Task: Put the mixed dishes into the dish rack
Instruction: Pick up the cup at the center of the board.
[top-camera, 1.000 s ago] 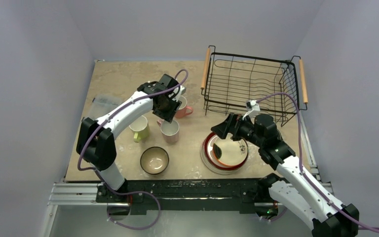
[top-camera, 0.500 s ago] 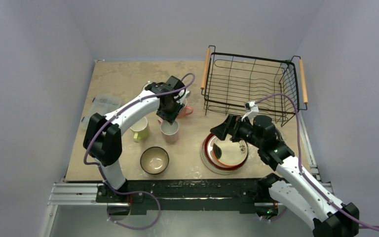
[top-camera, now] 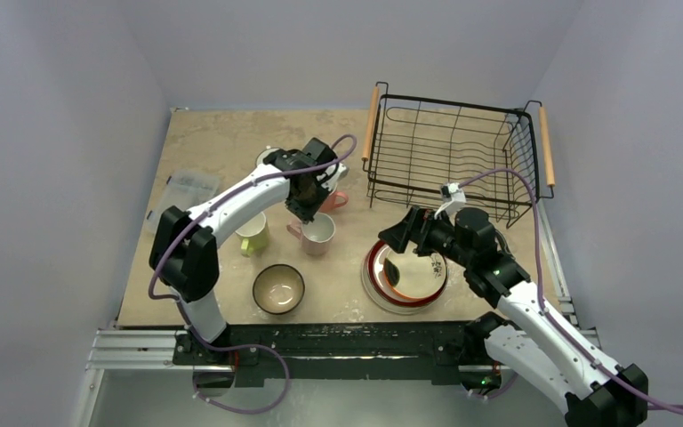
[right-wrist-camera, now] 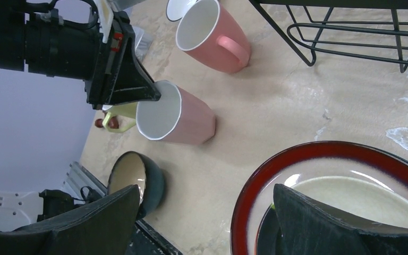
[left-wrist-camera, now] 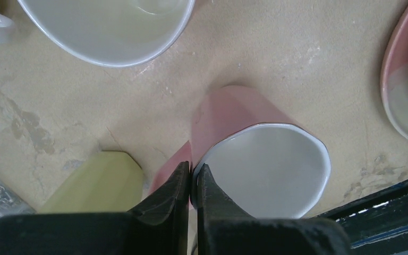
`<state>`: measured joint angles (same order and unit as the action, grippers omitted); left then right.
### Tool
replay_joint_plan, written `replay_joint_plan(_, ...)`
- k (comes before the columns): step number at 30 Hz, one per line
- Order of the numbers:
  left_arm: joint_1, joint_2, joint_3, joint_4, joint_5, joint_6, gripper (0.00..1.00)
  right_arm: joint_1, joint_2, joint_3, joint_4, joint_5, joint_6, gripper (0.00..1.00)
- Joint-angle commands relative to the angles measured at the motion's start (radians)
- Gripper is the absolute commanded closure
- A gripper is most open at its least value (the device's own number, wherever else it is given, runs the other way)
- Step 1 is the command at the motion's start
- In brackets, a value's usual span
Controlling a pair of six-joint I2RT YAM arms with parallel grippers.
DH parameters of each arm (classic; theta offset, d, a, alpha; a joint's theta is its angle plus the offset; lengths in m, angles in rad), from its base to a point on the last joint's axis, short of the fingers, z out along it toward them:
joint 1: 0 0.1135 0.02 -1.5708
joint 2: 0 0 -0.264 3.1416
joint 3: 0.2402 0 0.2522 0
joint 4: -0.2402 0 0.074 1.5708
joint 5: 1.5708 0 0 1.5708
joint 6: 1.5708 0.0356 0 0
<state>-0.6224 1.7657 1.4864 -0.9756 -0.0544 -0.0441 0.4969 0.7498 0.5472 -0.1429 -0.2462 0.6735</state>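
My left gripper (top-camera: 308, 210) is shut on the back-left rim of the pale pink mug (top-camera: 319, 233), one finger inside and one outside; the wrist view shows the same grip (left-wrist-camera: 193, 175) on the mug (left-wrist-camera: 265, 159), which stands upright on the table. The yellow-green mug (top-camera: 251, 233) stands to its left, the salmon mug (top-camera: 332, 198) just behind it, and the white mug (left-wrist-camera: 106, 26) beyond. My right gripper (top-camera: 397, 236) is open and empty above the left edge of the red-rimmed plate (top-camera: 375, 267), which has smaller plates stacked on it. The teal bowl (top-camera: 277, 289) is near the front. The dish rack (top-camera: 453, 151) stands at the back right.
A clear plastic box (top-camera: 182, 189) lies at the left edge of the table. The right wrist view shows the pink mug (right-wrist-camera: 175, 114), salmon mug (right-wrist-camera: 212, 37), bowl (right-wrist-camera: 138, 183), plate rim (right-wrist-camera: 319, 151) and the rack's wires (right-wrist-camera: 350, 32).
My left gripper has come down and shut on the pale pink mug's rim, and the mug has shifted a little to the right. The right arm has barely moved.
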Motion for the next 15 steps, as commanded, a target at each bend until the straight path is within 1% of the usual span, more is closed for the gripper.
replay_joint_plan(1,-0.002,-0.121,0.017,0.026,0.045,-0.010,1.00,0.013,-0.004,-0.014,0.035,0.029,-0.006,0.01)
replay_joint_plan(5,0.013,-0.249,-0.023,0.082,0.171,-0.038,1.00,0.043,0.005,-0.019,0.062,0.044,-0.016,0.01)
replay_joint_plan(8,0.067,-0.358,-0.071,0.166,0.336,-0.104,1.00,0.084,0.000,-0.019,0.074,0.073,-0.033,0.01)
replay_joint_plan(11,0.129,-0.473,-0.135,0.286,0.450,-0.230,1.00,0.112,-0.014,-0.006,0.061,0.098,-0.057,0.01)
replay_joint_plan(15,0.198,-0.572,-0.194,0.441,0.596,-0.480,1.00,0.139,-0.040,-0.004,0.086,0.109,-0.098,0.01)
